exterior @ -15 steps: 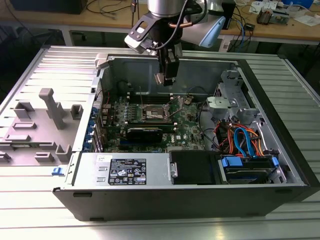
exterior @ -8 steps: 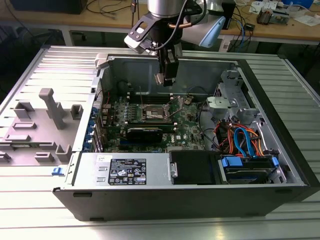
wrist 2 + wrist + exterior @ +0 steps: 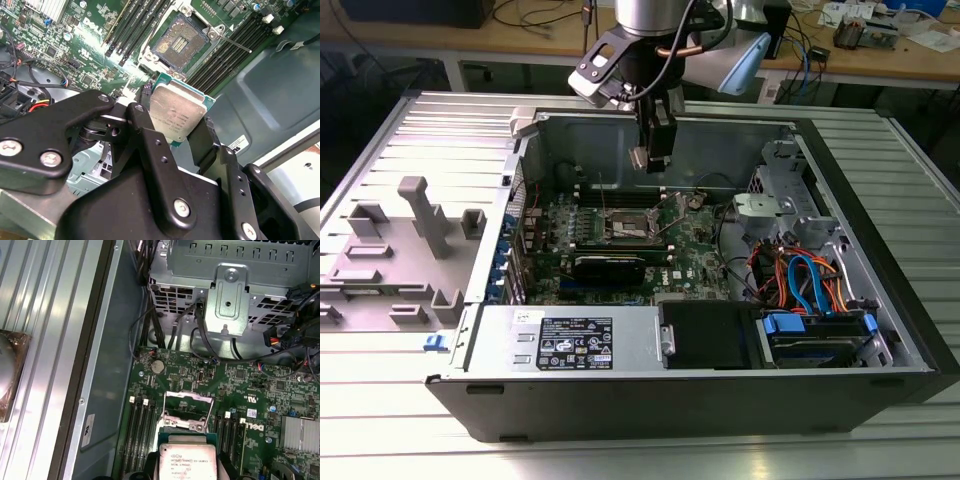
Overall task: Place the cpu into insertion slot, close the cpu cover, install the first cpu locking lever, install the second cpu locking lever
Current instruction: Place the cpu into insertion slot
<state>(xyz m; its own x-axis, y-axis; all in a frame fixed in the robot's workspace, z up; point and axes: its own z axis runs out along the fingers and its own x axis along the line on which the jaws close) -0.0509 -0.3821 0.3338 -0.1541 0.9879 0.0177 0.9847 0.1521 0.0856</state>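
My gripper (image 3: 655,140) hangs above the open computer case, shut on the cpu (image 3: 640,158), a small silvery square chip. In the second wrist view the two black fingers (image 3: 145,130) clamp the cpu (image 3: 177,115) by opposite edges. Below it on the green motherboard (image 3: 695,250) lies the insertion slot (image 3: 177,42), its dark centre uncovered, with a thin lever (image 3: 231,42) sticking out beside it. In the first wrist view the cpu (image 3: 187,462) sits just short of the insertion slot (image 3: 182,424), and the cpu cover (image 3: 189,401) stands raised behind it.
Long black memory slots (image 3: 137,27) flank the socket on both sides. A black card (image 3: 608,265) lies across the board. The silver drive cage (image 3: 785,200) and orange and blue cables (image 3: 805,275) fill the exterior view's right. A grey fixture tray (image 3: 400,240) lies outside the case.
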